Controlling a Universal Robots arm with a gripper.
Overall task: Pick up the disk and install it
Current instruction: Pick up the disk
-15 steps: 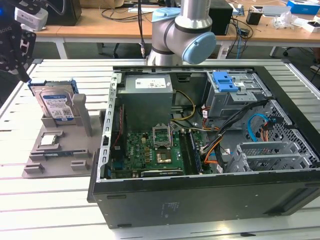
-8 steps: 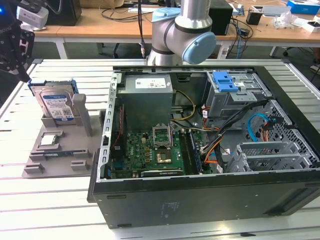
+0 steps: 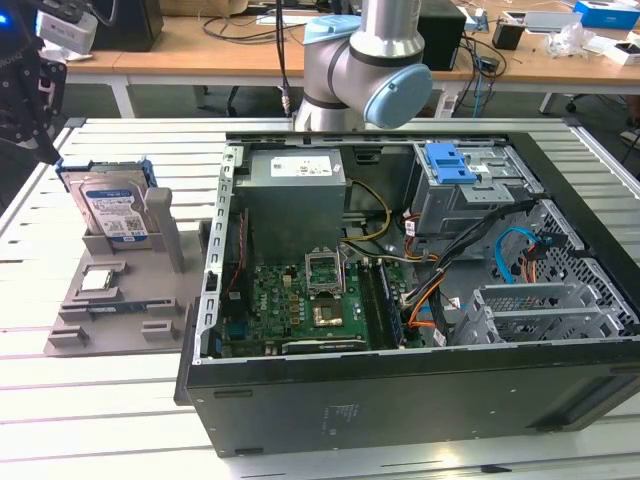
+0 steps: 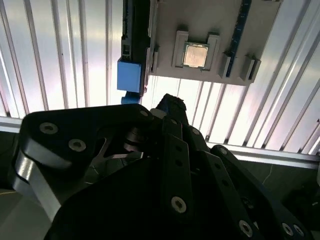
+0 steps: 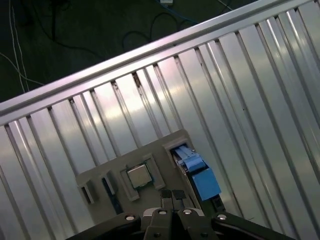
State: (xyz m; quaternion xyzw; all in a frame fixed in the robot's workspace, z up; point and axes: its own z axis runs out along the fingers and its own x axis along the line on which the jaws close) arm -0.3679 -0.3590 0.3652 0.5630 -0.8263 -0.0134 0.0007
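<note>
The disk (image 3: pixel 113 211) is a silver drive with a white-and-blue label in a blue bracket. It stands on edge in a slot of the grey holder (image 3: pixel 170 240) at the exterior view's left. My gripper (image 3: pixel 40 140) hangs above and to the left of it, shut with nothing held. In the first wrist view the fingertips (image 5: pixel 167 198) press together above the holder, with the disk (image 5: pixel 200 176) beside them. In the second wrist view the gripper (image 4: pixel 170 103) points at the table slats just off the holder's edge, near the disk (image 4: pixel 130 76).
A small silver chip (image 3: pixel 101 280) lies in a recess of the holder, seen too in both wrist views (image 4: pixel 196 54) (image 5: pixel 139 176). The open computer case (image 3: pixel 400 390) lies to the right, with drive bays and a blue latch (image 3: pixel 449 162) at its far corner. The arm's base (image 3: pixel 365 70) stands behind the case.
</note>
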